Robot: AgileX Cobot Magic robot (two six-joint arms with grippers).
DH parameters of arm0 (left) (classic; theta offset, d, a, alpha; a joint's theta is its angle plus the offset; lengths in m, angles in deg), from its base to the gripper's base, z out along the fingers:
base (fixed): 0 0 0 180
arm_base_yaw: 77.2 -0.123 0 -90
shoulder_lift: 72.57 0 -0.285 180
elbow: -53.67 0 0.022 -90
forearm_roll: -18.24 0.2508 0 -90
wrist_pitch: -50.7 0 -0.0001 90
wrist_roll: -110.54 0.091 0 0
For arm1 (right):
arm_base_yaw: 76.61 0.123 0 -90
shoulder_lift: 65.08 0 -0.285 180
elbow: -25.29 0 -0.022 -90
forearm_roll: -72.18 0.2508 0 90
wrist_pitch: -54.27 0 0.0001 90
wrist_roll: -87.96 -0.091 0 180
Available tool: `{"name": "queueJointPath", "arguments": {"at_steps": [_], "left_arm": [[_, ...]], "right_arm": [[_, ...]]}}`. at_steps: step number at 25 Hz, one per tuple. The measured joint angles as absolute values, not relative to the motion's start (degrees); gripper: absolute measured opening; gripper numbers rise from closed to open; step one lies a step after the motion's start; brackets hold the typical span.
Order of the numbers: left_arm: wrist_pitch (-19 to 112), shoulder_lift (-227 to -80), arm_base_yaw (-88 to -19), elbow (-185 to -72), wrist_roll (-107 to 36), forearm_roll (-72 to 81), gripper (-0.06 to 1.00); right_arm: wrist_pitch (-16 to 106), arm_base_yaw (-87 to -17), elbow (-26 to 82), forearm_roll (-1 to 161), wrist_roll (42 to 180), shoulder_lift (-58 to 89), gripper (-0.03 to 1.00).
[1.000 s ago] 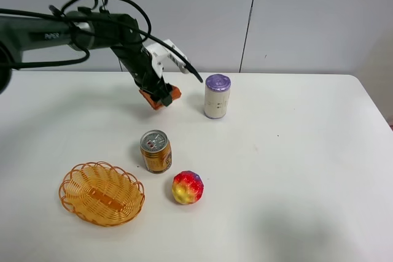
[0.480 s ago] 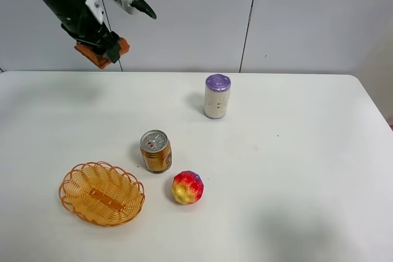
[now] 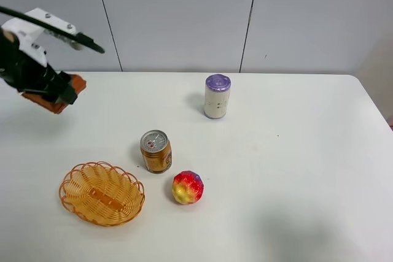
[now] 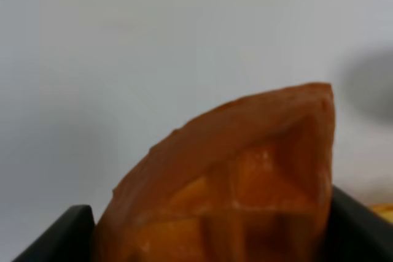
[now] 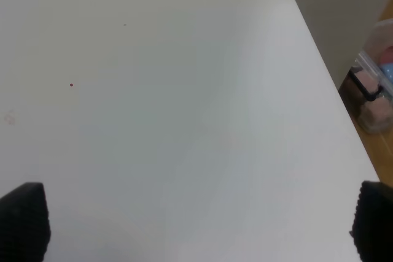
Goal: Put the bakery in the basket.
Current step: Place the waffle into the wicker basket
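Observation:
My left gripper is shut on the bakery, an orange-brown waffle-like pastry, and holds it in the air over the far left of the table. In the left wrist view the bakery fills the space between the two dark fingers. The basket, a shallow orange wicker oval, stands at the front left, well below and to the right of the gripper. My right gripper is out of the high view; its wrist view shows two dark fingertips far apart over bare white table, open and empty.
An orange drink can stands upright just right of the basket. A red-yellow bumpy ball lies beside it. A white can with a purple lid stands further back. The table's right edge shows in the right wrist view.
My left gripper, still holding the bakery, has swung from near the purple-lid can up and leftward, then down to the far left of the table. Nothing else moved.

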State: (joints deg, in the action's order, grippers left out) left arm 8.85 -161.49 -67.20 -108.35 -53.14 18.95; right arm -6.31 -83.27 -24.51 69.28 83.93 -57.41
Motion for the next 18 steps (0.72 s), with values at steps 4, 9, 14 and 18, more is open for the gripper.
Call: {"name": "queueJointPath", "arguments": {"at_steps": [4,9,14,18], "left_arm": [[11.6,-153.0,-70.1,-97.6,-53.4,15.9,0.67],[14.4,-145.6,-70.8,-85.9,-53.5,9.6,0.67],[17.9,-144.5,-70.0,-77.6,-53.5,6.0,0.67],[21.2,-144.6,-66.7,-75.4,-53.4,4.3,0.67]], "right_arm": [[-6.3,-83.3,-24.5,69.3,83.9,-57.4,0.99],[-6.3,-83.3,-24.5,69.3,83.9,-57.4,0.99],[-6.3,-83.3,-24.5,69.3,83.9,-57.4,0.99],[-6.3,-83.3,-24.5,69.3,83.9,-57.4,0.99]]}}
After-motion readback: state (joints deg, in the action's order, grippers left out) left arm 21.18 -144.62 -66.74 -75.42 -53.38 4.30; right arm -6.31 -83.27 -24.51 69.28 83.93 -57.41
